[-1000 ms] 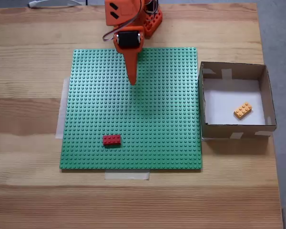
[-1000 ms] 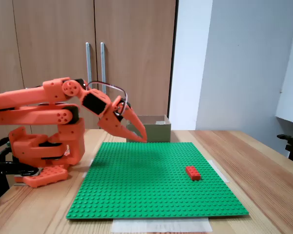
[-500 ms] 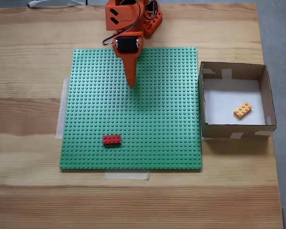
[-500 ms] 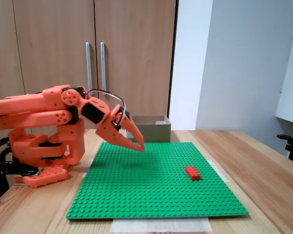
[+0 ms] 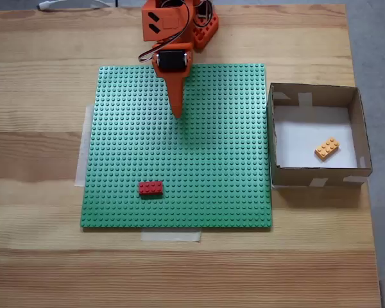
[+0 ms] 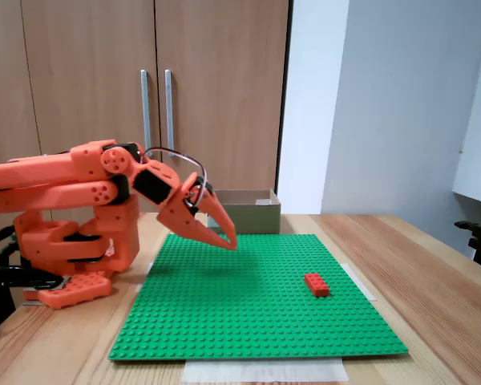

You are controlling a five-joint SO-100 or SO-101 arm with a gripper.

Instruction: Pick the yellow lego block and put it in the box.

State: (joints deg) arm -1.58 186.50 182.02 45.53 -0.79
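Observation:
The yellow lego block (image 5: 326, 148) lies flat on the white bottom of the box (image 5: 273, 131), right of the green baseplate (image 5: 212, 167) in a fixed view from above. From the side, the box (image 6: 250, 212) stands behind the plate. My orange gripper (image 5: 177, 114) hangs over the plate's upper middle, far left of the box. Its fingers are pressed together with nothing between them, tip pointing down (image 6: 232, 243) just above the studs.
A red brick (image 5: 150, 188) sits on the baseplate near its lower left, also visible from the side (image 6: 317, 284). The arm's base (image 5: 199, 29) stands at the table's far edge. Wooden cupboard doors (image 6: 144, 96) rise behind the table.
The arm has folded back a little toward its base and the gripper tip has dropped slightly; in the last half second it barely moved. The bricks have not moved.

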